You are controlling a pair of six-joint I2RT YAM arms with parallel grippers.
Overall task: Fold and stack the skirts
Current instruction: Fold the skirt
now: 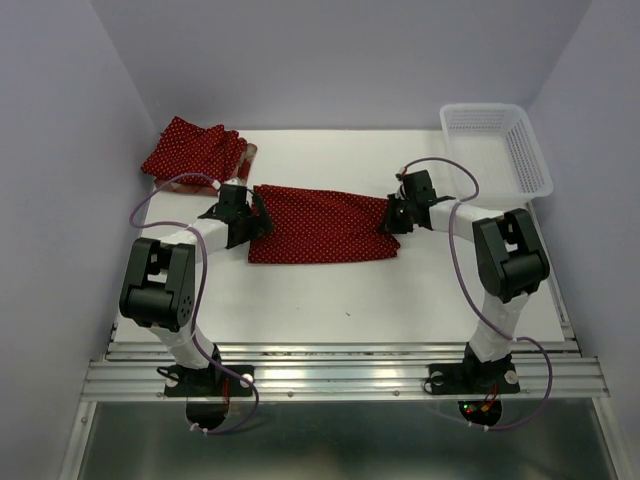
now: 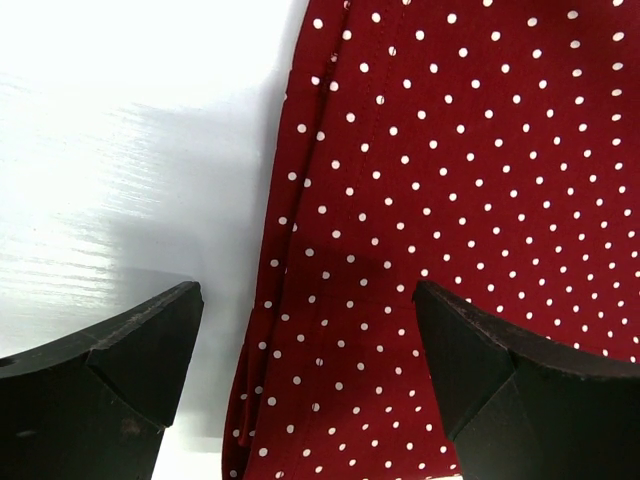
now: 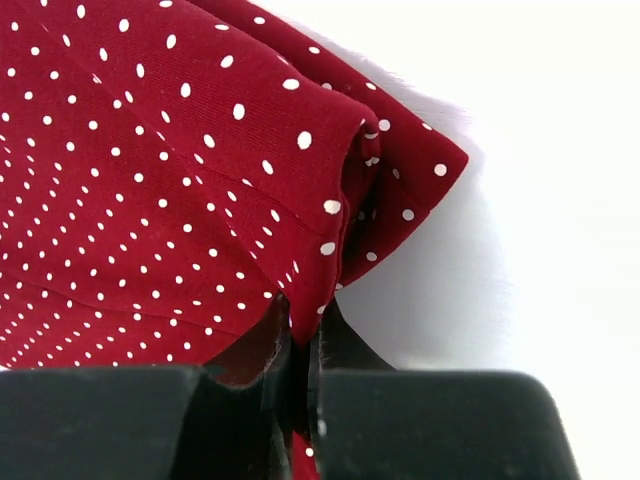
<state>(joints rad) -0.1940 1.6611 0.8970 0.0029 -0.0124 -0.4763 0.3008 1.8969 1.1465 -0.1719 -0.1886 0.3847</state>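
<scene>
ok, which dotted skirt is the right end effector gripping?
The skirt spread flat mid-table, its edge pinched by the right end effector. The other skirt sits bunched at the far-left corner.

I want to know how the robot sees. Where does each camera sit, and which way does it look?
Top external: high behind the bases, looking down on the table; shows the left arm, the right arm, the spread polka-dot skirt, a second dotted skirt and the basket.
Left wrist: on the left arm, looking down past the open left gripper at the skirt's edge and table.
Right wrist: on the right arm, looking past the right gripper, shut on the skirt's other end.
Shared: all three show that spread skirt.
</scene>
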